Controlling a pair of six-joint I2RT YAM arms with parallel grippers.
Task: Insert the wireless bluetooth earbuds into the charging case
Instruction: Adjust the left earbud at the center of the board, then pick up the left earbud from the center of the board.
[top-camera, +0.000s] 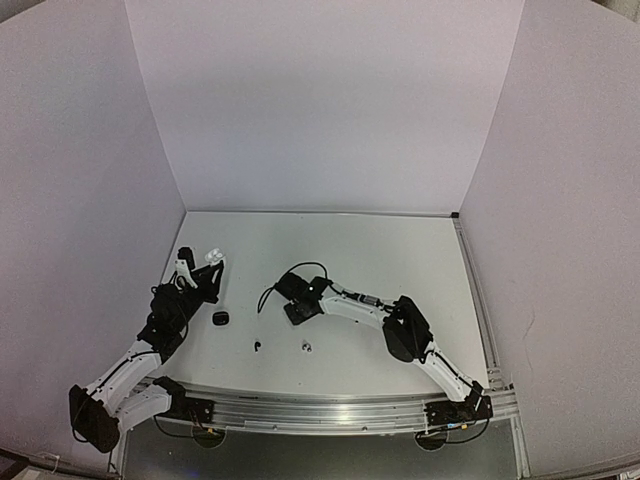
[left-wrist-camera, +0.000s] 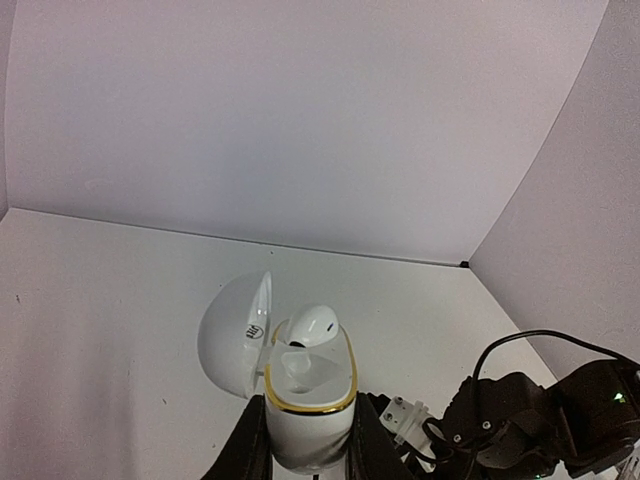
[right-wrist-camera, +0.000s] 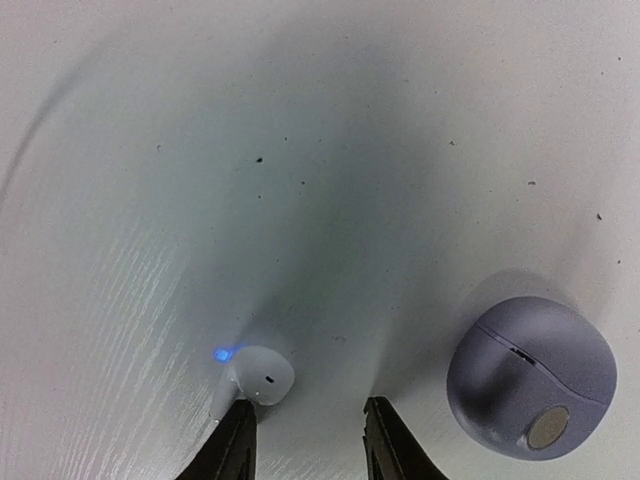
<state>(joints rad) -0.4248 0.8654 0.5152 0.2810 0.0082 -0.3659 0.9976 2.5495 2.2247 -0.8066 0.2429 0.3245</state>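
My left gripper (left-wrist-camera: 308, 440) clamps the open white charging case (left-wrist-camera: 305, 400), with one white earbud (left-wrist-camera: 312, 325) in its far well. My right gripper (right-wrist-camera: 310, 440) stands half open, a blue-lit earbud (right-wrist-camera: 258, 375) at its left fingertip and a closed greyish case (right-wrist-camera: 530, 378) to its right.

The flat white matte table (top-camera: 400, 260) carries the following, read from its centre:
- small black pebble-shaped case (top-camera: 220, 318), 9 o'clock
- tiny black earbud (top-camera: 257, 346), 8 o'clock
- tiny pale earbud (top-camera: 306, 347), 6 o'clock

In the right wrist view, a glossy white earbud (right-wrist-camera: 262, 375) shows a blue light. A closed lavender-grey pebble case (right-wrist-camera: 530, 375) lies at 3 o'clock from it, apart.
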